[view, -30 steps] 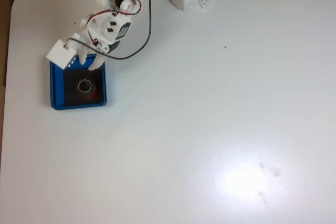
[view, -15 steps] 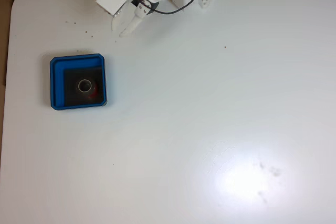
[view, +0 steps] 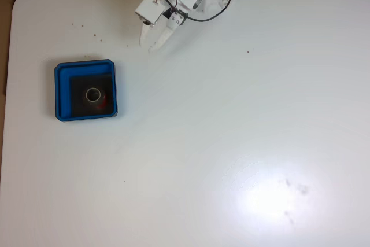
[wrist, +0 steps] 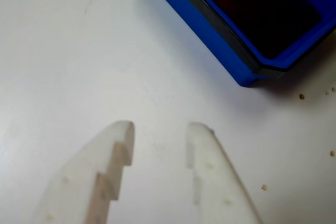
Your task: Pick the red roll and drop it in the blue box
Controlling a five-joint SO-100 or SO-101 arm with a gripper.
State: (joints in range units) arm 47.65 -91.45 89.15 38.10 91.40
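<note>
White table (view: 231, 143), red roll (view: 93, 95) inside blue box (view: 62, 93)

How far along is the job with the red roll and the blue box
Done: the red roll lies on the black floor inside the blue box. In hand: nothing; the gripper is mostly closed and empty over bare table, away from the box. Left: nothing visible.

Glossy white table with rounded corner (view: 231, 143); shallow square blue box with black floor (view: 62, 93) sits directly on it near the fixed view's left edge; brown crumbs (wrist: 302, 96) beside it.
</note>
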